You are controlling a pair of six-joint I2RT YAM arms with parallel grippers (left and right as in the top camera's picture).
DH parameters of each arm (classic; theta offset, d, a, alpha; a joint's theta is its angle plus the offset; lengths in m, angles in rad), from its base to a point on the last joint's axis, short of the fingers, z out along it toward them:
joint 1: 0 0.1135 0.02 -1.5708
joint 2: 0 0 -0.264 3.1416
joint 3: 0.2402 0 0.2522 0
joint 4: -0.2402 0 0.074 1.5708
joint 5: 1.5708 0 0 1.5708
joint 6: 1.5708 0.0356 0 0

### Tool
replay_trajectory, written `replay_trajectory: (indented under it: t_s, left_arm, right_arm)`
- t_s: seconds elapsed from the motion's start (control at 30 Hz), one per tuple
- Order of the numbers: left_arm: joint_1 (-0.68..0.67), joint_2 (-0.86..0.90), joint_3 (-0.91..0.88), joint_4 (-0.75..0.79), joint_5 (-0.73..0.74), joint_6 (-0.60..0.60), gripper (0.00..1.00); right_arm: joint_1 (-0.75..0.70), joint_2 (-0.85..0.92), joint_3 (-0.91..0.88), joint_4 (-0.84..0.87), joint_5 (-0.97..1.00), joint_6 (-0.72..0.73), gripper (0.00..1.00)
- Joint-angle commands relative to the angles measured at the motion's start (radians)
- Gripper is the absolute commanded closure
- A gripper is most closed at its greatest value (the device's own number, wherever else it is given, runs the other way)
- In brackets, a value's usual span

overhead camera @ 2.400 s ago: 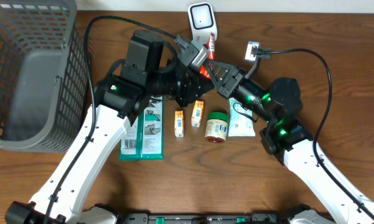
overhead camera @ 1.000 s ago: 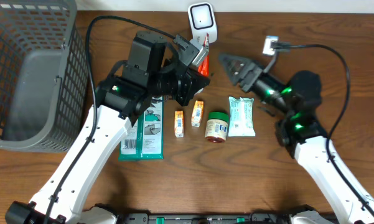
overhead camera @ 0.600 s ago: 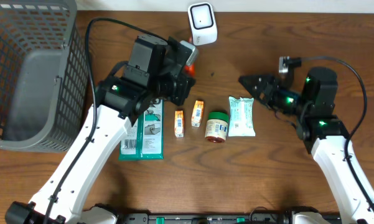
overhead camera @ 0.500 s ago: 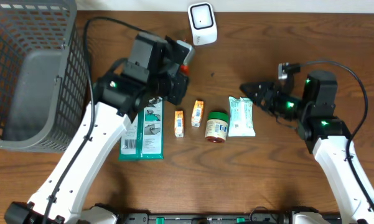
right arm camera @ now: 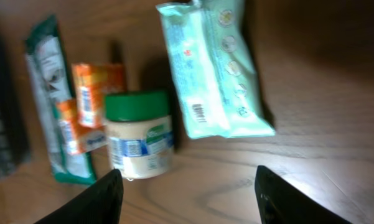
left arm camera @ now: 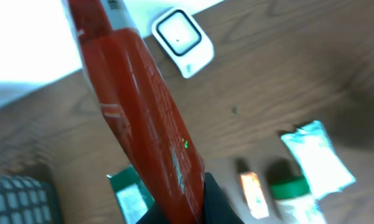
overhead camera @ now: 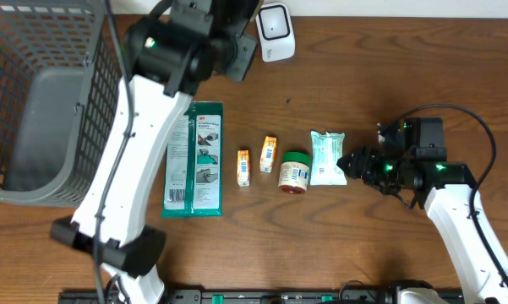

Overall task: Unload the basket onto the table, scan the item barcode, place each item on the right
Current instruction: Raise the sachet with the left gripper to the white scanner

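Just beside the white box-shaped barcode scanner (overhead camera: 274, 30), the left pincer (overhead camera: 242, 52) is clamped on a long red plastic tube (left arm camera: 137, 112), holding it up off the brown wooden table (overhead camera: 389, 76). Well apart from that scanner, the right pincer (right arm camera: 188, 180) hangs with its fingers spread, gripping nothing.

A: Tally of goods lying on the surface (overhead camera: 363, 76)?
B: Flat green pack (overhead camera: 194, 160), 1. Small orange boxes (overhead camera: 243, 167), 2. Green-lidded jar (overhead camera: 294, 172), 1. Pale wipes pack (overhead camera: 327, 158), 1.
A: Remainder?
B: Red tube (left arm camera: 137, 106), 1. White scanner (overhead camera: 274, 29), 1. Grey basket (overhead camera: 68, 51), 1.
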Motion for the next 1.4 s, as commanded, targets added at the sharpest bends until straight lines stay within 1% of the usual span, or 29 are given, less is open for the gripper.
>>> replay_trajectory:
  t_s: [0.0,0.03,0.1,0.13,0.17,0.33,0.63,0.83,1.03,1.37]
  left_arm:
    - [-0.001,0.063,0.051,0.006,-0.057,0.106,0.93]
    - [-0.001,0.08,0.051,0.024,-0.057,0.139,0.93]
    - [-0.001,0.108,0.051,0.061,-0.057,0.191,0.93]
    - [-0.001,0.121,0.051,0.08,-0.057,0.223,0.93]
    - [-0.001,0.132,0.051,0.097,-0.057,0.257,0.93]
    - [-0.001,0.185,0.051,0.165,-0.057,0.449,0.93]
    - [0.003,0.266,0.049,0.282,-0.057,0.644,0.93]
    - [0.023,0.329,0.045,0.391,-0.057,0.653,0.93]
    - [0.07,0.428,0.045,0.527,-0.057,0.749,0.93]
    - [0.148,0.612,0.045,0.805,-0.057,0.759,0.93]
  right_arm:
    - [0.037,-0.008,-0.002,-0.03,0.048,-0.052,0.36]
    - [0.046,-0.008,-0.004,-0.039,0.048,-0.052,0.34]
    - [0.06,-0.008,-0.006,-0.051,0.048,-0.052,0.18]
    - [0.065,-0.008,-0.006,-0.054,0.048,-0.052,0.13]
    - [0.068,-0.008,-0.006,-0.053,0.048,-0.052,0.01]
    - [0.071,-0.008,-0.006,-0.053,0.048,-0.053,0.01]
    - [0.071,-0.008,-0.006,-0.053,0.048,-0.052,0.01]
    - [0.071,-0.008,-0.006,-0.053,0.048,-0.052,0.01]
    - [0.071,-0.008,-0.006,-0.053,0.048,-0.052,0.01]
    - [0.071,-0.008,-0.006,-0.053,0.048,-0.052,0.01]
